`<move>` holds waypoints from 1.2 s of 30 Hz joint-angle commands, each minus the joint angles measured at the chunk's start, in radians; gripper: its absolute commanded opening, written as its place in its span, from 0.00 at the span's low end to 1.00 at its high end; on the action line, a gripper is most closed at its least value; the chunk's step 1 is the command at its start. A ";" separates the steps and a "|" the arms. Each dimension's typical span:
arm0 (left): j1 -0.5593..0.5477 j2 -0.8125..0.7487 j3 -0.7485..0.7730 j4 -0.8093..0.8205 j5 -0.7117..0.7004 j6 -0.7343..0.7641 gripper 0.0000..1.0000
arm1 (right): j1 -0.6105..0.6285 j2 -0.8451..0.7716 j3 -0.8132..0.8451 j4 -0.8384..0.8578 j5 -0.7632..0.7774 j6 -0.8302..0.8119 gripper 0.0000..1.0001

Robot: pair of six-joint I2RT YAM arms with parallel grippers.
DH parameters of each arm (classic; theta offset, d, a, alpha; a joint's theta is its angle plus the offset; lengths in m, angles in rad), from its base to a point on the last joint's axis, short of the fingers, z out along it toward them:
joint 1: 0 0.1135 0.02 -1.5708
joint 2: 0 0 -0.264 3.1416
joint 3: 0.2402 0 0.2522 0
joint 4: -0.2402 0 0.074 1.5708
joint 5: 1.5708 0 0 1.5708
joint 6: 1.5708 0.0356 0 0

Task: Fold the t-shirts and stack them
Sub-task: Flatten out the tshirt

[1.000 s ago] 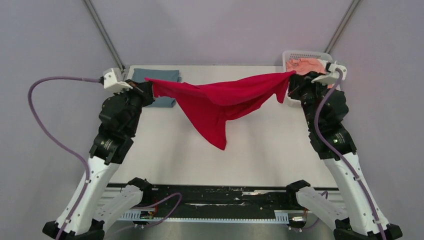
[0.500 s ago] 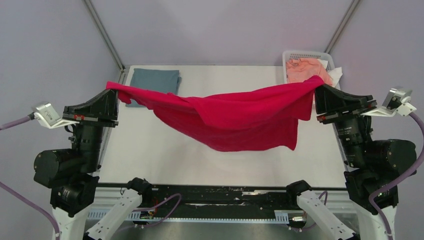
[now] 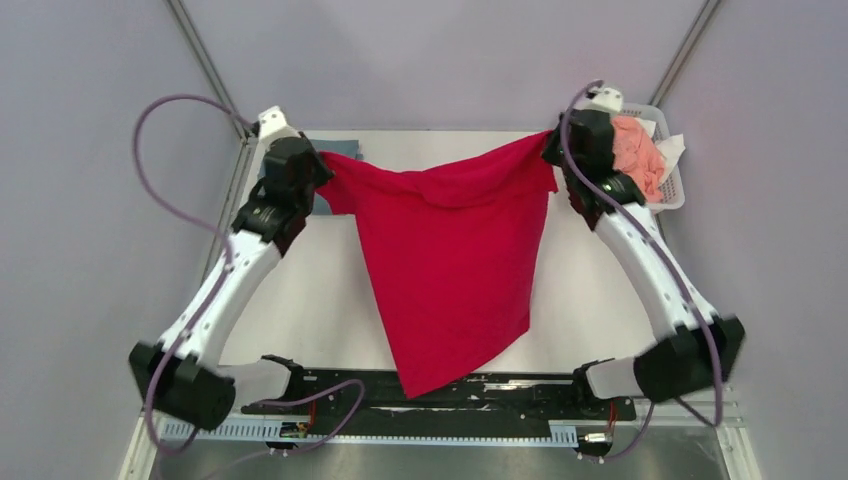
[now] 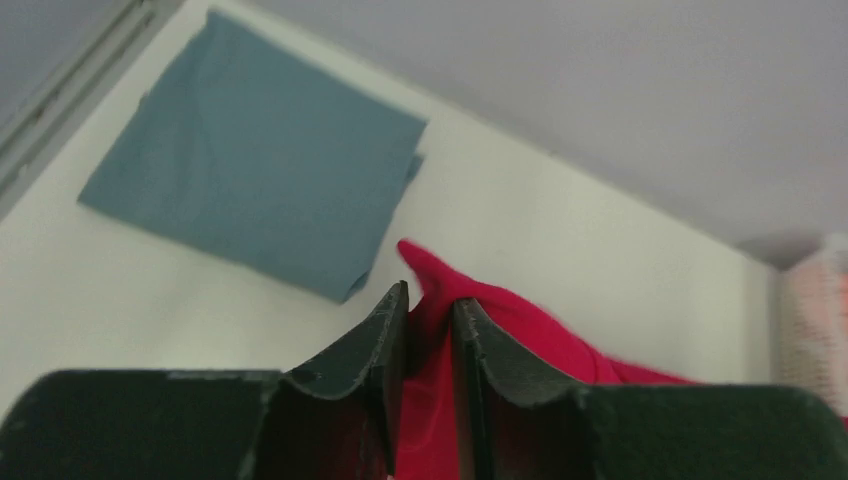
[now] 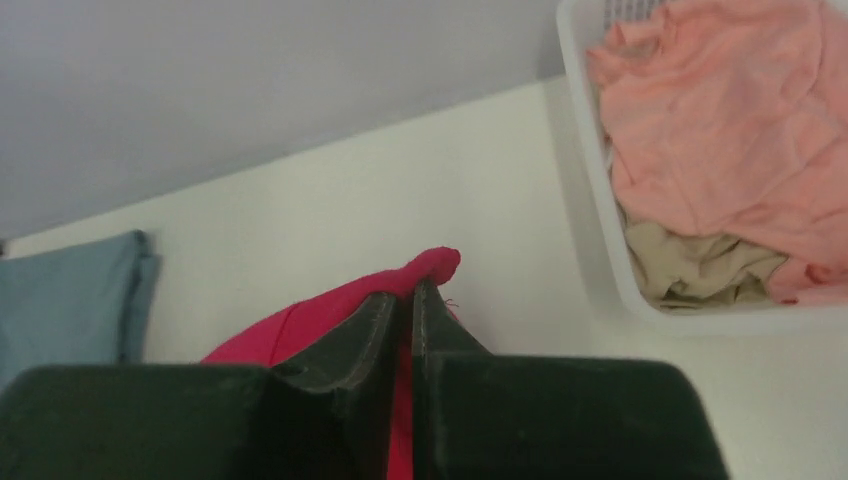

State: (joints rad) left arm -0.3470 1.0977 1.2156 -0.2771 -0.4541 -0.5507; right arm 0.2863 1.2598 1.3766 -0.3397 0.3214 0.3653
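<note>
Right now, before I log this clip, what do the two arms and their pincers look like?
The two arms match. The left arm and right arm have white tapered link shells between rounded black joint housings, and a lilac cable loops along each. The left pincer and right pincer each have two matte black, wedge-shaped fingers narrowing to the tips.

Both arms are of matching build: the left arm (image 3: 215, 290) and the right arm (image 3: 645, 262) each have smooth white links between rounded black joint housings. 1 lilac cable (image 3: 138, 135) trails from the left arm, and a second lilac cable (image 3: 564, 125) follows the right. The wrist views show 2 matte black fingers (image 4: 365, 350) per arm, tapering to blunt tips.
</note>
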 commanded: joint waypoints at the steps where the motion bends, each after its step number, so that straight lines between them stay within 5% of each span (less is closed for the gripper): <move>1: 0.088 0.273 0.001 -0.151 -0.018 -0.126 0.53 | -0.050 0.333 0.064 -0.018 0.010 0.013 0.16; 3: 0.105 0.367 0.031 -0.165 0.039 -0.133 0.74 | -0.060 0.464 0.113 -0.017 -0.025 0.015 0.28; 5: 0.108 0.422 0.052 -0.165 0.100 -0.135 0.96 | -0.067 0.562 0.164 -0.020 -0.059 0.009 0.57; 8: 0.108 0.441 0.043 -0.132 0.193 -0.131 1.00 | -0.069 0.621 0.188 -0.028 -0.066 0.031 0.76; 10: 0.108 0.425 0.019 -0.102 0.235 -0.130 1.00 | -0.069 0.616 0.176 -0.028 -0.045 0.047 0.99; 16: 0.103 0.380 -0.069 -0.034 0.400 -0.127 1.00 | -0.069 0.511 0.089 -0.029 -0.070 0.067 1.00; 23: 0.073 0.387 -0.088 0.034 0.572 -0.063 1.00 | -0.032 0.249 -0.223 -0.030 -0.345 0.119 1.00; 31: 0.017 0.679 0.101 0.009 0.726 -0.066 1.00 | 0.136 0.031 -0.644 -0.043 -0.397 0.271 1.00; 36: -0.022 0.767 0.072 0.049 0.749 -0.092 1.00 | 0.146 -0.032 -0.805 -0.046 -0.369 0.318 1.00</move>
State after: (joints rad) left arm -0.3412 1.8450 1.2980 -0.2531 0.2325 -0.6296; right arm 0.4351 1.2892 0.6353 -0.3958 -0.0612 0.6144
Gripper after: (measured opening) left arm 1.000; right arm 0.998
